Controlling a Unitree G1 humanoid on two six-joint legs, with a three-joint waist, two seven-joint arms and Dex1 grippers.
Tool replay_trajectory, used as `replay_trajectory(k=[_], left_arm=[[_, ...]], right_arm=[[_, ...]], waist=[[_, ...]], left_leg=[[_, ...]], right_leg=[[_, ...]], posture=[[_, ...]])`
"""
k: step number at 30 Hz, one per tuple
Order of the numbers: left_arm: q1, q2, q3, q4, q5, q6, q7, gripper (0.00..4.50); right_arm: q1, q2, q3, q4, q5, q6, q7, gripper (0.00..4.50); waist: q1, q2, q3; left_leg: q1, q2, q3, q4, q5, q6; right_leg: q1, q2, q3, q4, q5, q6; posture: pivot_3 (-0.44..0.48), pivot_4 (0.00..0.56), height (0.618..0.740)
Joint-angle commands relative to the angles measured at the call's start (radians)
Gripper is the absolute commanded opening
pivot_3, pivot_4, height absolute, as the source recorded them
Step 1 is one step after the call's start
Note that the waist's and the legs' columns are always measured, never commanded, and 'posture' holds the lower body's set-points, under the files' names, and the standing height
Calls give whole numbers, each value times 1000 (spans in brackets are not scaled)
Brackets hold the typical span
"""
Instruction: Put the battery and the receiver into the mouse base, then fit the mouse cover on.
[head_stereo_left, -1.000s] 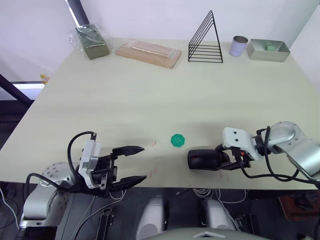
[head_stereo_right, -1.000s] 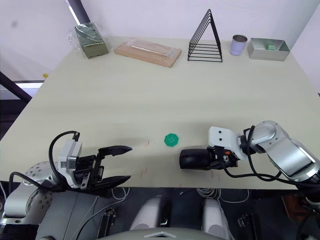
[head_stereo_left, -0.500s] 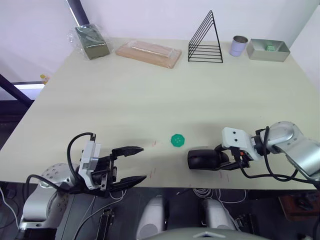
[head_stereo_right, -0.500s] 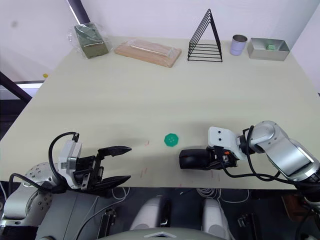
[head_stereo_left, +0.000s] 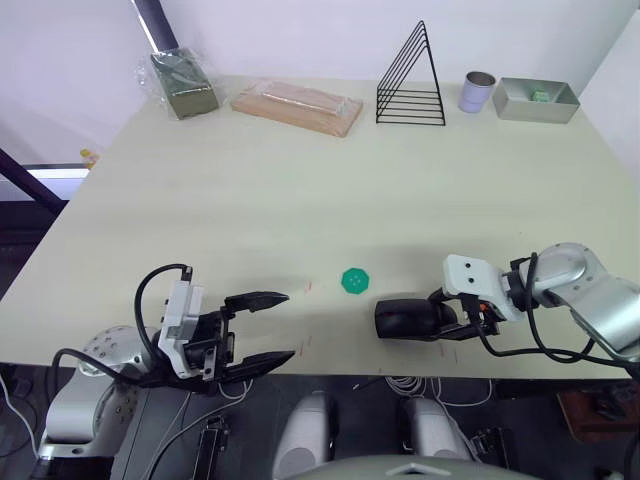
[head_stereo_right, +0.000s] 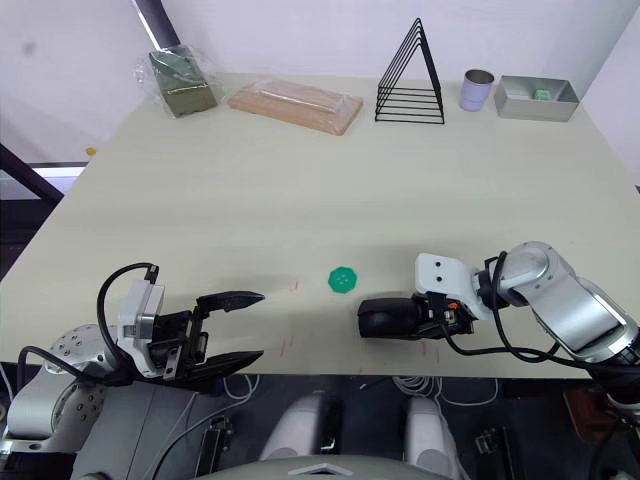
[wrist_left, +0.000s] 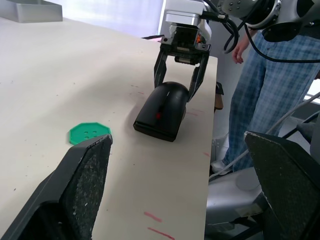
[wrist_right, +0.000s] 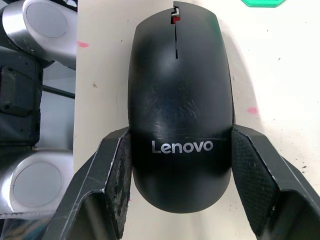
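Note:
The mouse cover, glossy black with a pale Lenovo mark, sits on top of the mouse base, of which just a red bit of scroll wheel shows at the slot. This closed mouse lies near the table's front edge, right of centre. My right gripper is shut on its rear end, one pad pressed against each side. My left gripper hangs open and empty at the front left edge, well apart from the mouse. The battery and the receiver are hidden.
A flat green octagonal disc lies just left of the mouse. Along the far edge stand a wrapped green packet, a wooden block, a black wire rack, a cup and a metal tray. A person in plaid trousers stands by the table.

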Motion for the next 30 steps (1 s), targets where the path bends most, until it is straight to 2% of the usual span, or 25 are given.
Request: replay_trajectory(k=[1, 17, 20, 22, 30], left_arm=[[1, -2, 0, -29, -3, -13, -1, 4500], [-2, -7, -4, -26, 3, -15, 1, 4500], [-3, -8, -4, -25, 3, -15, 1, 4500], [-4, -8, -3, -23, 4, -17, 0, 4500], [-4, -9, -2, -20, 7, -20, 1, 4500]], right_arm=[[-14, 1, -16, -19, 10, -3, 7, 2286], [-10, 1, -15, -14, 5, -12, 6, 2286], [-12, 3, -13, -15, 6, -11, 6, 3825], [-12, 5, -14, -16, 5, -11, 5, 4447], [-13, 14, -36, -22, 14, -26, -3, 4447]], waist=[[0, 0, 0], [0, 0, 0], [0, 0, 0], [1, 0, 0], [0, 0, 0]], left_leg=[[0, 0, 0, 0, 0, 0], [0, 0, 0, 0, 0, 0], [0, 0, 0, 0, 0, 0], [0, 0, 0, 0, 0, 0], [0, 0, 0, 0, 0, 0]], right_leg=[[0, 0, 0, 0, 0, 0], [0, 0, 0, 0, 0, 0], [0, 0, 0, 0, 0, 0], [0, 0, 0, 0, 0, 0], [0, 0, 0, 0, 0, 0]], posture=[[0, 150, 740], [0, 150, 740], [0, 150, 740], [0, 150, 740], [0, 150, 740]])
